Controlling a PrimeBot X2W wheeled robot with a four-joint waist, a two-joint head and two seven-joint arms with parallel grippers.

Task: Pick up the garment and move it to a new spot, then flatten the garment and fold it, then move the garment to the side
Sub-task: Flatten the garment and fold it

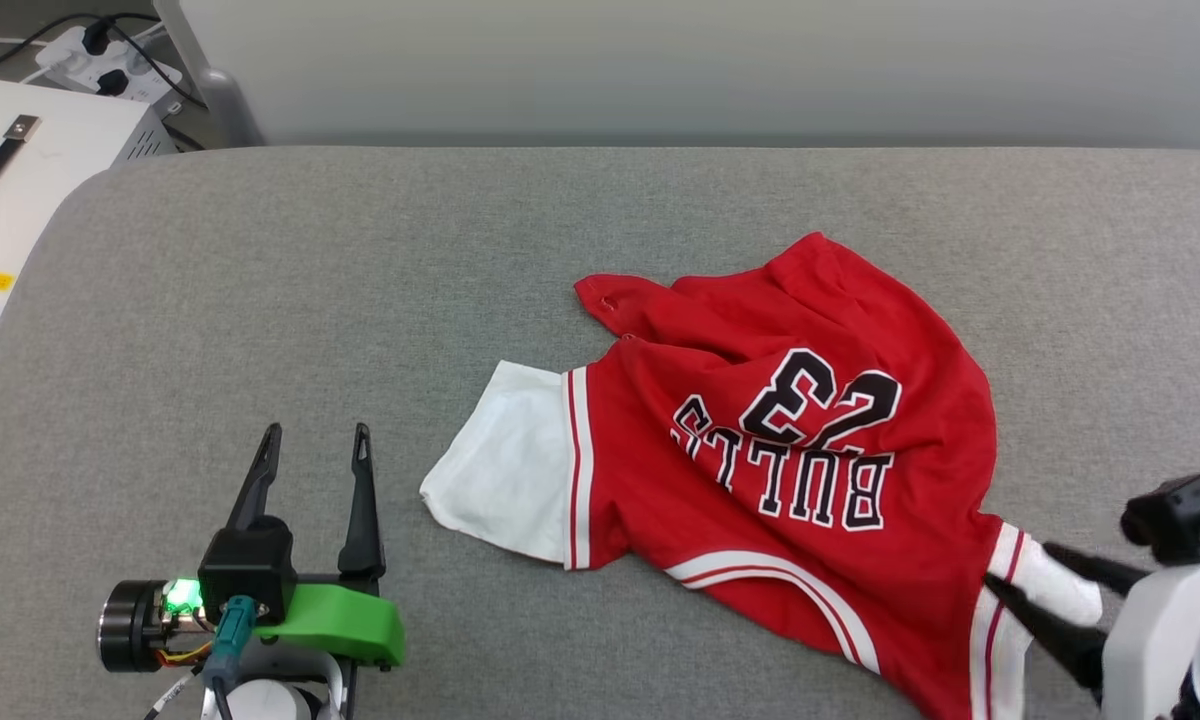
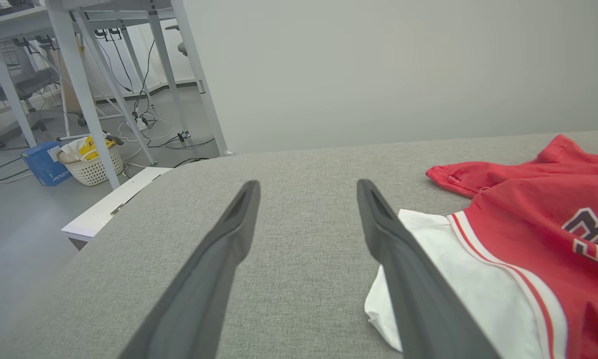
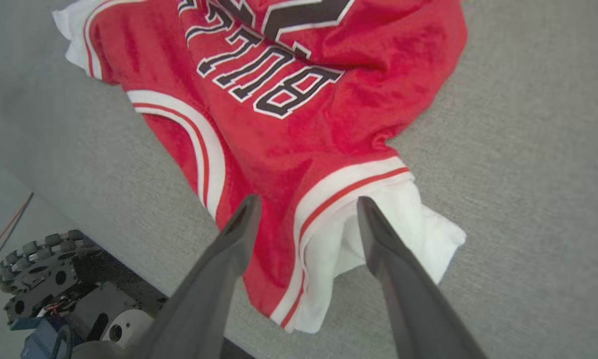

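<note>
Red garment [image 1: 760, 450] w/ white short sleeves lies rumpled on a grey fabric-covered table [image 1: 260, 280], right of ctr in the head view. Its black, white-outlined lettering, "BULLS" and "23", faces up and reads upside down from the robot's side. One white sleeve [image 1: 505, 465] lies flat toward the table's middle. The other sleeve [image 1: 1055, 590] sits at the near right, and the right wrist view shows the fabric reaching almost to the table's front edge.

The right gripper [image 1: 1018, 565] stands open. Its two long dark fingers are spread wide, w/ that sleeve's red-and-white stripe trim [image 3: 349, 184] and some white cloth lying btwn them, unpinched, flat on the table.

The left gripper [image 1: 318, 432] is open too, fingers parted over bare grey surface at the near left and pointing away from the robot. It is near the flat sleeve but apart from it.

Beyond the table rises a pale wall [image 1: 710, 70]. At far left, off the table, are a white box [image 1: 20, 170] and a power strip [image 1: 110, 55] w/ plugs in it. The left wrist view takes in white desk legs [image 2: 79, 85], a white basket [image 2: 92, 164] and a blue box [image 2: 45, 162] on the floor. The robot's wheeled base [image 3: 45, 279] shows below the table edge in the right wrist view.
</note>
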